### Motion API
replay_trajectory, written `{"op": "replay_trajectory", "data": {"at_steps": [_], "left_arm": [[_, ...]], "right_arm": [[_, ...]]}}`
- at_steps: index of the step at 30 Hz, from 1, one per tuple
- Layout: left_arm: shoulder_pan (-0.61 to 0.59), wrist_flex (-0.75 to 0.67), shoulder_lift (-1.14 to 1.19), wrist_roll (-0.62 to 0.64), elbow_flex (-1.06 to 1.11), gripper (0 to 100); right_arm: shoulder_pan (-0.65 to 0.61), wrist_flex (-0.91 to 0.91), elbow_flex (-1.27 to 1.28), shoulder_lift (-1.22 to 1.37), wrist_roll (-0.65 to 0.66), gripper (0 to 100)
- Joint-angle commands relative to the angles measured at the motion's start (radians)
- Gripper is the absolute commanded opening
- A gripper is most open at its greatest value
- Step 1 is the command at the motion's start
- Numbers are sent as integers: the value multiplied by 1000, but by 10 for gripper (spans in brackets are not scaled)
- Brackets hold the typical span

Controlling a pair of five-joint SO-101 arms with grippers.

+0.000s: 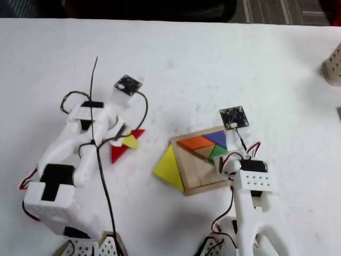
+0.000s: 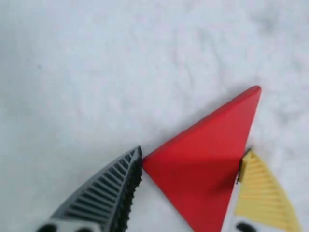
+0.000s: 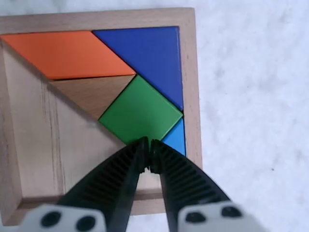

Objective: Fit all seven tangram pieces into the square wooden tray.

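Observation:
The square wooden tray (image 1: 198, 180) (image 3: 190, 72) holds an orange parallelogram (image 3: 67, 53), a blue triangle (image 3: 149, 55), a green square (image 3: 140, 111), a small light-blue triangle (image 3: 176, 137) and a brown triangle (image 3: 91, 94). My right gripper (image 1: 219, 160) (image 3: 147, 151) is shut with nothing in it, its tips over the green square's near corner. A big yellow triangle (image 1: 169, 166) lies on the table against the tray's left side. The red triangle (image 1: 119, 151) (image 2: 203, 164) lies flat farther left. My left gripper (image 1: 123, 143) (image 2: 191, 154) is open astride it, one fingertip at a corner, the other at an edge.
The left half of the tray floor (image 3: 43, 145) is bare wood. A black cable (image 1: 98, 160) runs over the left arm. A beige perforated object (image 1: 333, 64) stands at the table's right edge. White tabletop stretches behind both arms.

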Motion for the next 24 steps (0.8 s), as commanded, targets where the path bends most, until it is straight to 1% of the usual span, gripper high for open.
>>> {"op": "replay_trajectory", "data": {"at_steps": [1,4,6,9,13,15,24], "left_arm": [[5,6,4,-17,-38,229],[25,6,4,-17,-38,144],[25,6,4,-14,-38,123],[22,9,2,-2,-38,127],[21,52,2,121,-46,128],[19,61,2,153,-46,128],[18,61,1,170,-48,128]], "right_arm": [[7,-15,-9,-25,9,18],[7,-15,-9,-25,9,18],[7,-15,-9,-25,9,18],[7,-15,-11,-25,9,18],[5,-15,-11,-25,9,18],[4,-15,-11,-25,9,18],[2,-15,-11,-25,9,18]]}}
